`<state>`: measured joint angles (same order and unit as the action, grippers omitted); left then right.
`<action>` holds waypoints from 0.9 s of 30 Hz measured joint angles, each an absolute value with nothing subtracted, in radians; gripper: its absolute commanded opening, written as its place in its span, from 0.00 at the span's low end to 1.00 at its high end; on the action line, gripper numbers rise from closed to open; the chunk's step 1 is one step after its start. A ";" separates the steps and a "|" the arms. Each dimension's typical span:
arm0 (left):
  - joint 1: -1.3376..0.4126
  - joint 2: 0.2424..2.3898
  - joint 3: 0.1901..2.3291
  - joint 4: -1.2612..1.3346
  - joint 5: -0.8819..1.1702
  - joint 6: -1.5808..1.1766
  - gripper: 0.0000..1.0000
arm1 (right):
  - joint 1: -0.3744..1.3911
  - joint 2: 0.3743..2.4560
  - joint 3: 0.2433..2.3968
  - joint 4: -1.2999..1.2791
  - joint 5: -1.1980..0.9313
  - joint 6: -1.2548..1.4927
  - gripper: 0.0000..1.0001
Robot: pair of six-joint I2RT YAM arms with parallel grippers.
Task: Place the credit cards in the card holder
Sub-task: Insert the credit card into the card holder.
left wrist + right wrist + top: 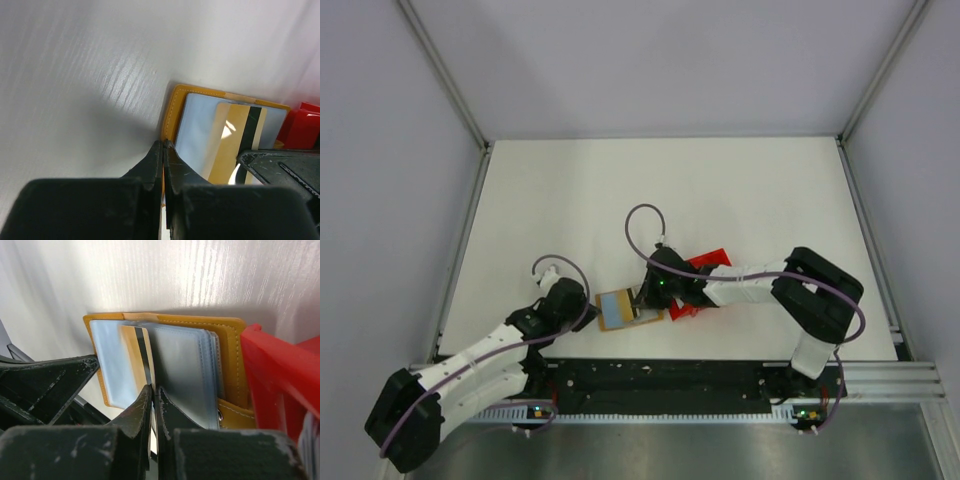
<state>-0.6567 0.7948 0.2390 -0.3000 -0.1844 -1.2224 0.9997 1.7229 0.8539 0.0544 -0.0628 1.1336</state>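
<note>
Top external view: the left tool is clenched, with the open card holder directly ahead of its tips on the white desk. The right tool, also clenched, meets the holder from the opposite side, with the red tray just behind it. Left wrist view: the fingertips appear to pinch the stitched, leather-like orange rim. Ahead of them lie the holder's light blue sleeve page, flat and matte, and the striped card, glossy gold with a dark band. Risk: the rim is thin and pliable, so it can slip out of the pinch, and the holder then slides on the smooth desk. Right wrist view: the right tool grips the near edge of the striped card. The card's far end lies over the blue sleeve page, beside a stack of clear sleeves. Whether it has entered a pocket cannot be told. Risk: the limp sleeve mouths can buckle, or the card can ride over them. The rigid tray wall beside the tool can also snag it.
</note>
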 measured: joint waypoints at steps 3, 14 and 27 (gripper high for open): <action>-0.657 0.794 0.236 -0.307 -0.186 -1.229 0.00 | 0.999 1.749 0.854 0.072 -0.091 1.146 0.02; -0.657 0.794 0.229 -0.300 -0.189 -1.237 0.00 | 1.000 1.803 0.902 0.068 -0.159 1.138 0.11; -0.657 0.794 0.229 -0.299 -0.187 -1.237 0.00 | 1.017 1.764 0.952 -0.054 -0.139 0.975 0.47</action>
